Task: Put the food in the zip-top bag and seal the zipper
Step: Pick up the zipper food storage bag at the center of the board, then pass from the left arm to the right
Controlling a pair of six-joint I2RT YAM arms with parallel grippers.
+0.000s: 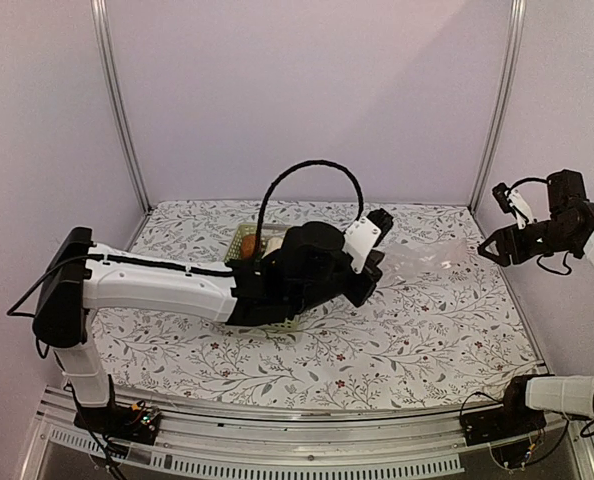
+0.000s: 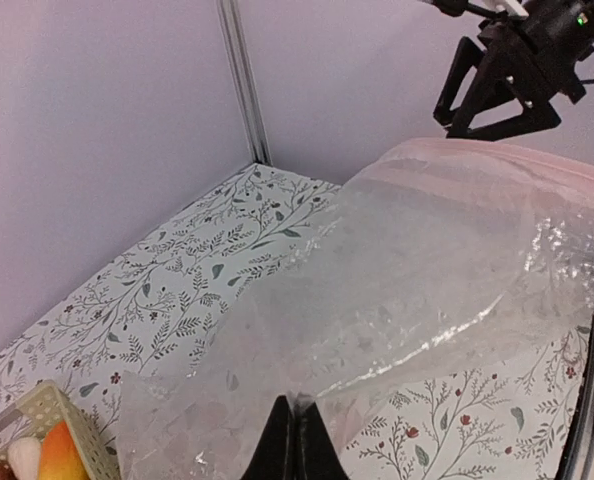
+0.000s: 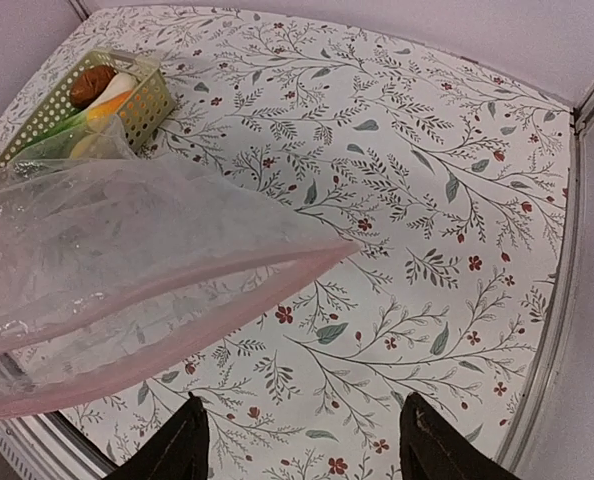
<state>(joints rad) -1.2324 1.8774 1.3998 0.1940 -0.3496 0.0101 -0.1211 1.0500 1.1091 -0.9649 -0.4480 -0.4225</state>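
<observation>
Camera above the arms: my left arm lies stretched over a pale green plastic lattice basket [image 1: 245, 236] and hides most of it. The left gripper [image 1: 374, 272] ends just right of the basket, at the near end of a clear crinkly zip-top bag [image 1: 429, 262] that fans out further to the right. The right gripper [image 1: 491, 250] hangs in the air well to the right of the basket, beyond the bag, touching nothing.

Left wrist camera: my two fingers are pressed together on the bag's lower edge, so I judge this gripper is pinching the bag and holding it up. The pinkish zipper strip [image 2: 497, 152] runs along the bag's edge farthest from the basket. The bag looks empty. The right gripper's jaws are spread, just beyond the strip.

Right wrist camera: both fingers stand wide apart with nothing between them. The bag's mouth floats above the table, and I cannot tell whether it is parted. Small toy food [image 3: 97, 95], with brown, white, orange and green pieces, sits in the basket.

My reading: nothing is bagged. Loading every piece and sealing the zipper are all left.
</observation>
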